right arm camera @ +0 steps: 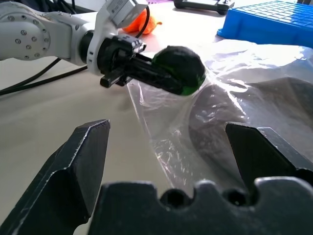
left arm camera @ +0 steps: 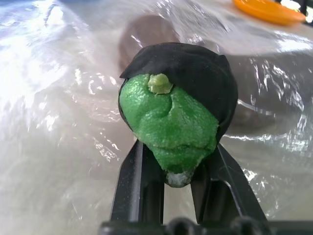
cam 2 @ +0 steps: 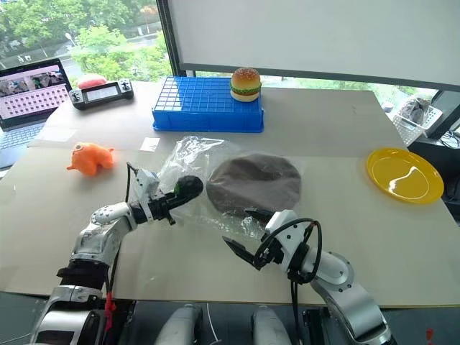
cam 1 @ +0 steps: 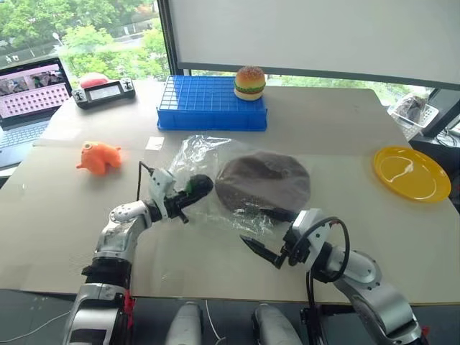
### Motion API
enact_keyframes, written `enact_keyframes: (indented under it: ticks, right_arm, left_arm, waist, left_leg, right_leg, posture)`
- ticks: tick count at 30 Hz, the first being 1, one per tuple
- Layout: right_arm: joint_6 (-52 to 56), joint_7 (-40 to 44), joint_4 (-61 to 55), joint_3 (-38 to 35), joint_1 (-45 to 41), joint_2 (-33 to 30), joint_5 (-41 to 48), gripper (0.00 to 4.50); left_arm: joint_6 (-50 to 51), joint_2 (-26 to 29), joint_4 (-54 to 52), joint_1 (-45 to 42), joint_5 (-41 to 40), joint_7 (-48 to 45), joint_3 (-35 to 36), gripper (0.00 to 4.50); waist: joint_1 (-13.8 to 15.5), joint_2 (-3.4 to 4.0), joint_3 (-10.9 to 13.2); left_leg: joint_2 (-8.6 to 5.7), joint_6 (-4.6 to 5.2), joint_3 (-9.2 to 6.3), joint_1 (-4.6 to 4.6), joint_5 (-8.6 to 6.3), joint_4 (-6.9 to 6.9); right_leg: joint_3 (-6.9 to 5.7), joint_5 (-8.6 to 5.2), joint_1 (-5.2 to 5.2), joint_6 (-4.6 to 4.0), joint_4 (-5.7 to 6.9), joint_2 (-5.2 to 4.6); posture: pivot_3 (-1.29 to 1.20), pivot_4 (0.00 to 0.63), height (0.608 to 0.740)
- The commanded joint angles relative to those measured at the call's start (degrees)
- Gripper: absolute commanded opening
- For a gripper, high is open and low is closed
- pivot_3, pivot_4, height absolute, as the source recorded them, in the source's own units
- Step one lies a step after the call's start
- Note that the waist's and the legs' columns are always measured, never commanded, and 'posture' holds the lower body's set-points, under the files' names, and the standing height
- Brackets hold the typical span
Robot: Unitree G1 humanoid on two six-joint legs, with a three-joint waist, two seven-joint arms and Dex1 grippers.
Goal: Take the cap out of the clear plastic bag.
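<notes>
The dark brown cap (cam 1: 263, 181) lies flat on the table inside the clear plastic bag (cam 1: 194, 154), whose crinkled loose end spreads to the cap's left. My left gripper (cam 1: 198, 188) is shut on a small green-and-black ball (left arm camera: 171, 117) right at that loose end; whether plastic is pinched along with it I cannot tell. My right gripper (cam 1: 253, 226) hovers open at the bag's near edge, just in front of the cap, with nothing between its fingers (right arm camera: 83, 161). The right wrist view shows the ball (right arm camera: 180, 68) against the plastic.
A blue crate (cam 1: 212, 104) with a toy burger (cam 1: 249, 83) stands at the back. An orange plush toy (cam 1: 98, 157) lies to the left and a yellow plate (cam 1: 411, 172) to the right. A laptop (cam 1: 29, 90) and a controller (cam 1: 105, 92) sit at the far left.
</notes>
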Motion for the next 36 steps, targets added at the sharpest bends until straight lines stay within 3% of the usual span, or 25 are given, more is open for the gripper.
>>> enact_keyframes:
  ticks: [1, 11, 16, 20, 25, 31, 36]
  right_arm:
    - [-1.85, 1.42, -0.87, 0.13, 0.53, 0.56, 0.01, 4.50]
    - [-3.19, 2.20, 0.62, -0.36, 1.76, 1.34, -2.21, 4.50]
    - [-3.10, 1.46, 1.10, -0.91, 1.34, 1.51, -3.76, 4.50]
    - [-2.93, 1.26, 1.45, -1.75, 1.00, 1.89, -4.08, 4.50]
    - [-2.85, 1.88, 1.44, -2.85, 1.24, 1.41, -3.68, 4.50]
    - [-3.02, 3.38, 2.24, -5.69, 1.63, -0.09, -2.78, 4.50]
    - [-3.03, 4.10, 3.36, -6.04, 0.51, 0.30, -2.76, 4.50]
  left_arm:
    - [3.35, 1.56, 7.41, -6.91, -4.69, 4.42, 8.07, 0.48]
    - [-0.21, 5.70, 33.57, -24.69, -2.76, 6.07, 12.86, 0.48]
    - [-0.46, 3.66, 35.13, -25.64, -0.56, -0.41, 9.19, 0.48]
    - [6.58, 2.23, 23.09, -17.75, -0.82, -10.47, 2.44, 0.48]
    - [14.77, 4.08, 3.62, -4.00, -3.52, -14.66, -1.66, 0.48]
    - [23.31, 6.27, -14.55, 7.27, -10.83, -8.91, 4.54, 0.48]
    - [25.64, 5.41, -19.19, 9.24, -14.20, -4.12, 8.32, 0.48]
  waist:
    - [-0.03, -0.01, 0.00]
    - [-0.64, -0.19, 0.08]
    - [-0.58, -0.20, 0.08]
    - [-0.56, -0.19, 0.08]
    - [-1.47, -0.18, 0.08]
    - [-1.37, -0.17, 0.07]
    - [-1.21, -0.17, 0.07]
  left_leg:
    - [0.00, 0.00, 0.00, 0.00, 0.00, 0.02]
    - [-0.03, 0.00, -0.08, -0.09, 0.00, 0.04]
    - [-0.05, 0.00, -0.07, -0.11, -0.01, 0.02]
    - [-0.05, -0.01, -0.06, -0.11, 0.00, 0.02]
    - [-0.02, -0.01, -0.05, -0.10, 0.00, 0.01]
    - [0.01, -0.01, 0.00, 0.04, 0.00, -0.01]
    - [0.01, -0.01, 0.00, 0.06, 0.00, -0.01]
  right_leg:
    - [0.00, 0.00, 0.00, 0.01, 0.01, 0.00]
    - [-0.09, 0.00, -0.03, 0.02, 0.00, 0.00]
    - [-0.09, 0.01, -0.02, -0.02, -0.03, -0.02]
    - [-0.08, 0.12, -0.02, -0.21, -0.01, -0.02]
    - [-0.05, 0.22, -0.04, -0.38, 0.05, -0.01]
    - [0.02, 0.21, 0.03, -0.37, 0.08, -0.02]
    - [0.02, 0.20, 0.04, -0.34, 0.06, -0.02]
  posture:
    - [0.00, 0.150, 0.735]
    - [0.00, 0.150, 0.735]
    - [0.00, 0.150, 0.735]
    - [0.00, 0.150, 0.735]
    - [0.00, 0.150, 0.735]
    - [0.00, 0.150, 0.735]
    - [0.00, 0.150, 0.735]
